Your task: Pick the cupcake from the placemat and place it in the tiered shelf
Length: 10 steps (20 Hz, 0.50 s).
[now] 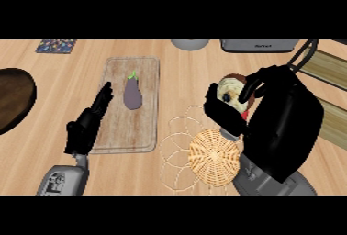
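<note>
The cupcake (pixel 232 94), with a pale top and a brown base, is held up in my right hand (pixel 271 114), whose fingers and thumb curl round it. It hangs above the far right edge of the round woven placemat (pixel 213 156). The tiered shelf (pixel 327 73), with black frame and wooden boards, stands at the right edge, just right of that hand. My left hand (pixel 86 124) rests open at the left, fingers straight, over the left edge of the cutting board.
A wooden cutting board (pixel 129 124) carries a purple eggplant (pixel 132 92). A dark round wooden piece (pixel 13 98) lies at the left edge. At the back sit a patterned coaster (pixel 56 46), a grey bowl (pixel 190 44) and a grey appliance (pixel 259 45).
</note>
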Each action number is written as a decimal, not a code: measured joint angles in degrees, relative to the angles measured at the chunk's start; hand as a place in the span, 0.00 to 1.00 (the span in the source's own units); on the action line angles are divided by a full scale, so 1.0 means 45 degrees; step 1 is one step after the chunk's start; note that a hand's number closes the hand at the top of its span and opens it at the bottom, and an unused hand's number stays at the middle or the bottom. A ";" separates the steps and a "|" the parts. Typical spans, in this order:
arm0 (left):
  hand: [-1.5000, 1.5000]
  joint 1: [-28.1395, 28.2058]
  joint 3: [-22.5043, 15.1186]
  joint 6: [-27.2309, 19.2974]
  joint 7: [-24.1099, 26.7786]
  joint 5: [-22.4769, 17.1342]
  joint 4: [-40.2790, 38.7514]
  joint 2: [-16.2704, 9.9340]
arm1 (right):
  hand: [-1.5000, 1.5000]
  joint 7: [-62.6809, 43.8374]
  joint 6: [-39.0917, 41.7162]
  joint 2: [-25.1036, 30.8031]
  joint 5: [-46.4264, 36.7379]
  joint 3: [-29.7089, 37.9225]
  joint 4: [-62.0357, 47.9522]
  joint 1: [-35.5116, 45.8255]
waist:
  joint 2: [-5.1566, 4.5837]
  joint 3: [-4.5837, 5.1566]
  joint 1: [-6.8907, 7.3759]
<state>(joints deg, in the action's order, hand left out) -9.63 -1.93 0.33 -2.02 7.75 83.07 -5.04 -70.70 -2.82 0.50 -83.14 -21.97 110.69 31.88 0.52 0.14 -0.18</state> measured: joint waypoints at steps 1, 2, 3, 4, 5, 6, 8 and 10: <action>0.50 -0.0042 -0.0005 -0.0001 -0.0025 -0.0003 0.0043 0.0011 | 1.00 0.0017 0.0177 -0.0004 -0.0267 0.0139 0.0050 0.0156 | -0.0004 -0.0001 -0.0003; 0.50 0.0033 0.0005 0.0015 0.0096 0.0015 0.0006 -0.0025 | 1.00 0.0051 0.0354 -0.0008 -0.0488 0.0413 0.0080 0.0439 | -0.0011 -0.0001 0.0003; 0.50 0.0070 0.0006 -0.0006 0.0140 0.0032 -0.0030 -0.0014 | 1.00 0.0073 0.0586 -0.0012 -0.0753 0.0576 0.0227 0.0685 | -0.0007 -0.0001 -0.0013; 0.50 0.0071 -0.0074 -0.0048 0.0147 0.0084 -0.0051 0.0071 | 1.00 0.0162 0.0813 -0.0017 -0.0945 0.0886 0.0247 0.0983 | -0.0010 -0.0001 -0.0021; 0.50 0.0139 -0.0132 -0.0075 0.0210 0.0119 -0.0052 0.0128 | 1.00 0.0235 0.1055 -0.0023 -0.1141 0.1186 0.0208 0.1299 | -0.0011 -0.0001 -0.0014; 0.50 0.0215 -0.0142 -0.0068 0.0194 0.0111 -0.0001 0.0132 | 1.00 0.0387 0.1314 -0.0029 -0.1313 0.1519 0.0230 0.1527 | -0.0008 -0.0001 -0.0018; 0.50 0.0147 -0.0033 0.0007 0.0096 0.0037 0.0035 0.0026 | 1.00 0.0644 0.1868 -0.0041 -0.1650 0.2107 0.0241 0.2075 | -0.0007 -0.0003 -0.0026; 0.50 0.0314 -0.0119 -0.0059 0.0108 0.0118 0.0182 0.0079 | 1.00 0.0969 0.2351 -0.0034 -0.1793 0.2820 0.0459 0.2475 | -0.0008 -0.0008 -0.0031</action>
<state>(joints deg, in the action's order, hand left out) -8.21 -2.47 0.06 -1.54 8.28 83.89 -4.69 -66.34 7.76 0.34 -91.21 -9.27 112.75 43.02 0.48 0.10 -0.32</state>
